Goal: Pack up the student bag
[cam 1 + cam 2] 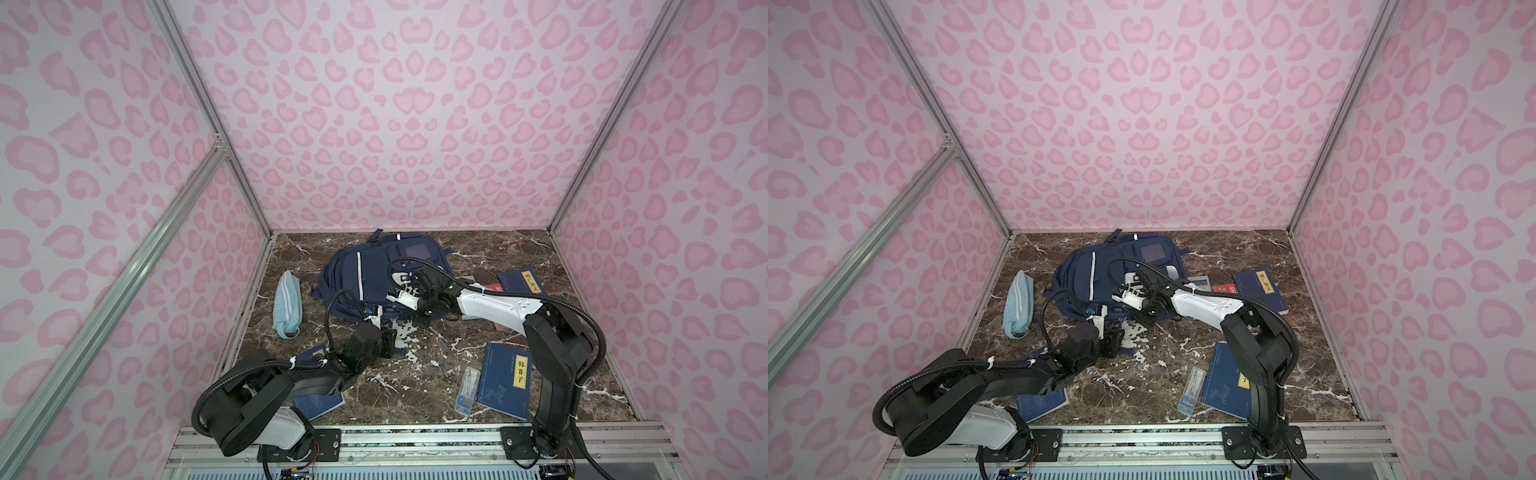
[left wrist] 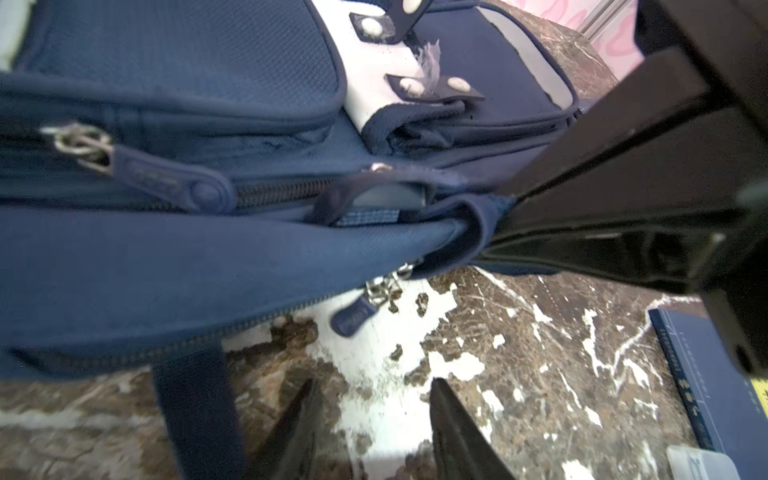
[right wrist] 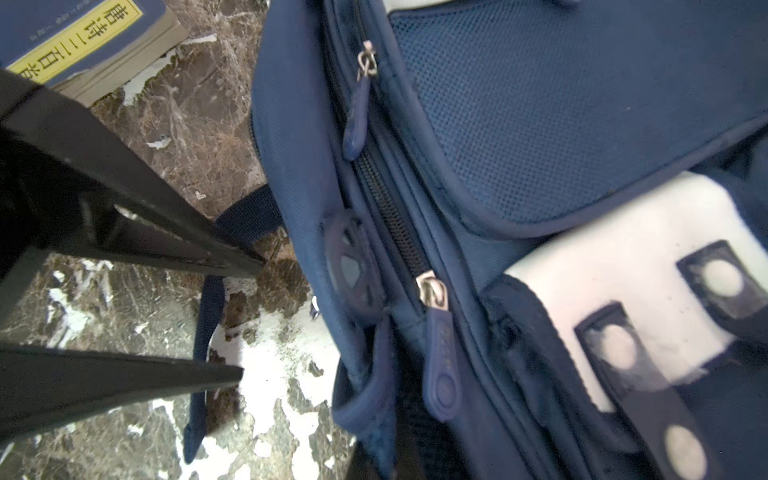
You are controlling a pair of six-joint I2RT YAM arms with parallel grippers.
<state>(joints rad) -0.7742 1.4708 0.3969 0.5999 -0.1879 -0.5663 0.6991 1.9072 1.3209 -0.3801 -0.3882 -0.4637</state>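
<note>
left gripper [image 2: 372, 384], jaws half apart and empty, is hovering just below the student bag [image 1: 374, 262] lying mid-frame in both top views, long axis running left to right; right gripper [image 2: 498, 232] is pinching its lower hem.

Robot test booth: pink-patterned walls [image 1: 374, 104], aluminium frame [image 1: 124, 280], marble-look tabletop [image 1: 415, 374].

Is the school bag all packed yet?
Not yet. Nothing looks packed: the blue books, the light-blue pouch and the clear case lie on the table outside the student bag. In hand: the right gripper pinches the bag's edge; the left gripper is open, empty. Left: opening it and loading everything.
</note>
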